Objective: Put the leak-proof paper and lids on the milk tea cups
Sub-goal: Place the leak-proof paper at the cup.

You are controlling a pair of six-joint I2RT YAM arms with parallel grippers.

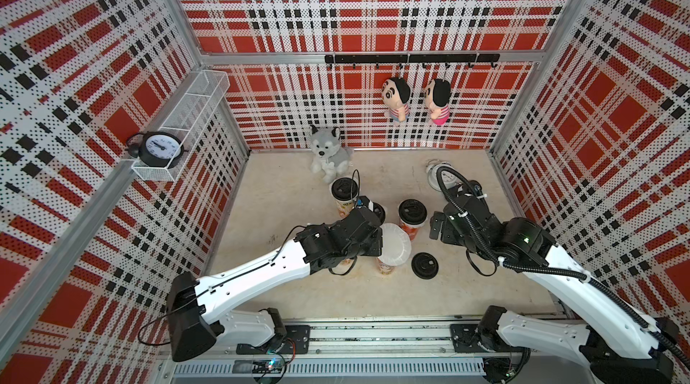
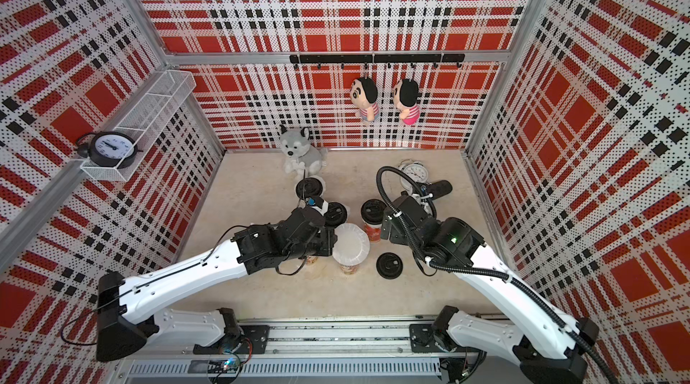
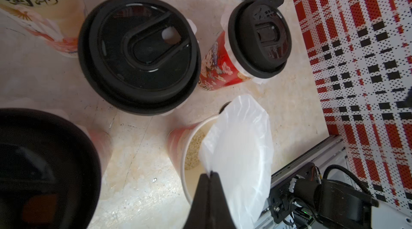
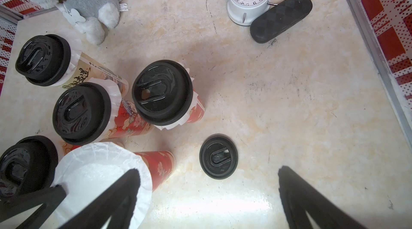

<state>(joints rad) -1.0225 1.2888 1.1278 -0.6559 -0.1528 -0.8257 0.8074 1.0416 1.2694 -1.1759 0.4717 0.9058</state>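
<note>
Pinching the paper by its edge in my left claw over the open cup, right claw spread empty; released off-centre, it could slide off.

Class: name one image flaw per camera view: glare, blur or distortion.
Right wrist view: glare on the table near the loose lid. Left wrist view: the nearest lidded cup is blurred. In both top views: the wide lens slants the side walls.

Black lids, red-printed cups
</note>
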